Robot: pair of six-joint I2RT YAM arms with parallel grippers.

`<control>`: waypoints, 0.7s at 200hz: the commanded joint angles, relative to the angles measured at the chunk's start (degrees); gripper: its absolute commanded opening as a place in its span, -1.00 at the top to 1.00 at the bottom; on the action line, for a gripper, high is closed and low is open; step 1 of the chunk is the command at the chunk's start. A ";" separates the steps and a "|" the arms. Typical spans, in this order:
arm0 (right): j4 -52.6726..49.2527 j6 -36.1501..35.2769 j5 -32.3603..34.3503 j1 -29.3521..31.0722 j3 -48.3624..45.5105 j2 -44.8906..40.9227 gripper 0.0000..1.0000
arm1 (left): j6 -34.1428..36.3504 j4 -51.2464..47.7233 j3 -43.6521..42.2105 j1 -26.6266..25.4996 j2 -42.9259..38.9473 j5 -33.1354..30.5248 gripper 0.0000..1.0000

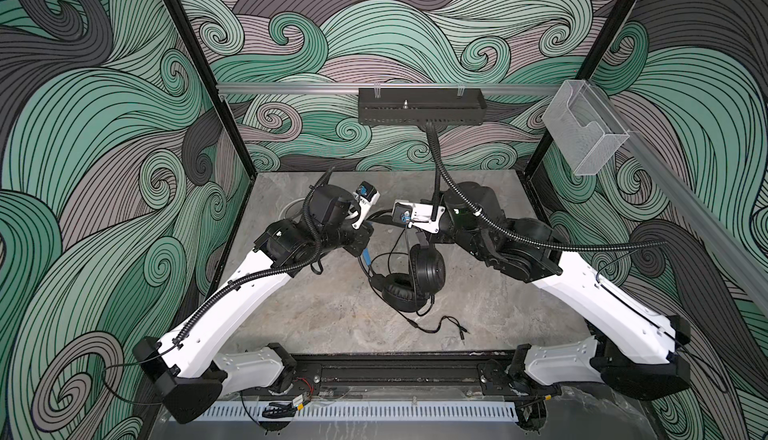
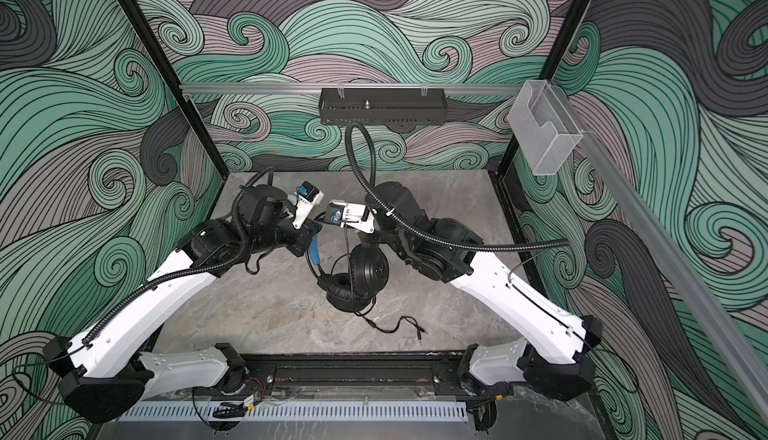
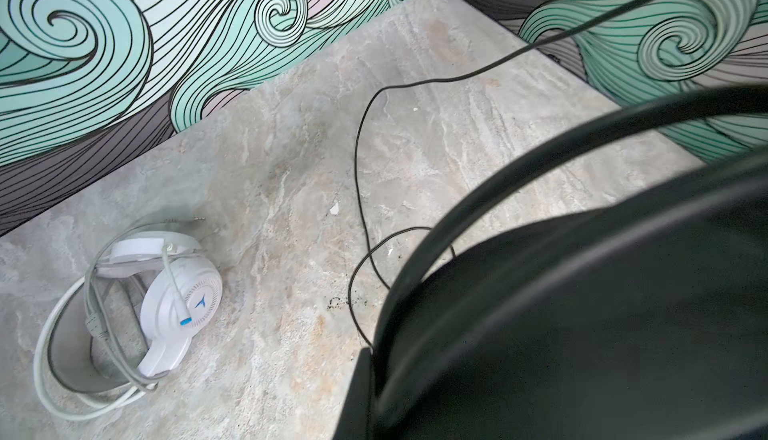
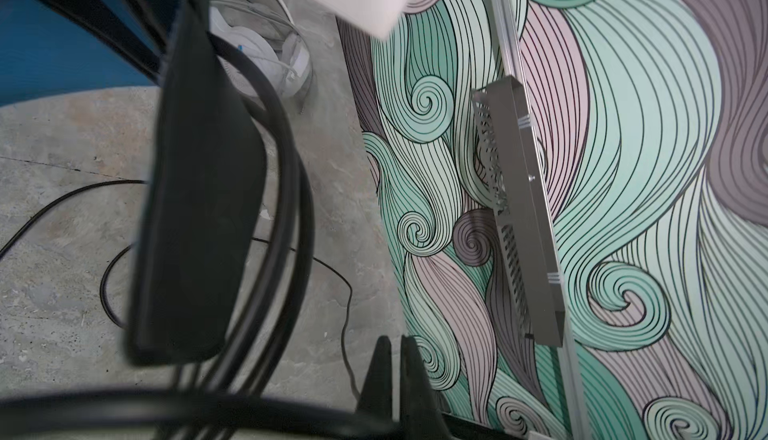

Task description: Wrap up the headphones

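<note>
**Two corded headsets on a stone-look table, the black one up at the grippers**

- Grey marbled stone-look tabletop (image 1: 324,309): carries every item below.
- White-and-black left arm (image 1: 232,305) and right arm (image 1: 602,292): angled in from the near corners, with the wrists close together over the middle.
- Black corded over-ear headset (image 1: 428,269) with a blue-lined headband: mid-table. One cup is low and flat, the other stands on edge above it, and the headband arches up to both wrists.
- White over-ear headset (image 3: 174,305): lies near the back wall on the left arm's side, well apart from the black one. Its pale cable is looped around it.
- Thin black cable (image 1: 432,327): trails loose toward the near edge and splits into plugs.
- Left gripper (image 1: 365,234): fingers closed on the black headband, whose rails run into them.
- Right gripper (image 4: 392,375): tips drawn together, leaving only a slit. A blurred black band crosses their base, and I cannot tell whether it is clamped.
</note>
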 commanded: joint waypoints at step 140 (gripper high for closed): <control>2.89 15.80 -10.28 -9.46 -7.14 -7.04 0.16 | -6.55 9.15 1.94 -0.88 -3.53 12.51 1.00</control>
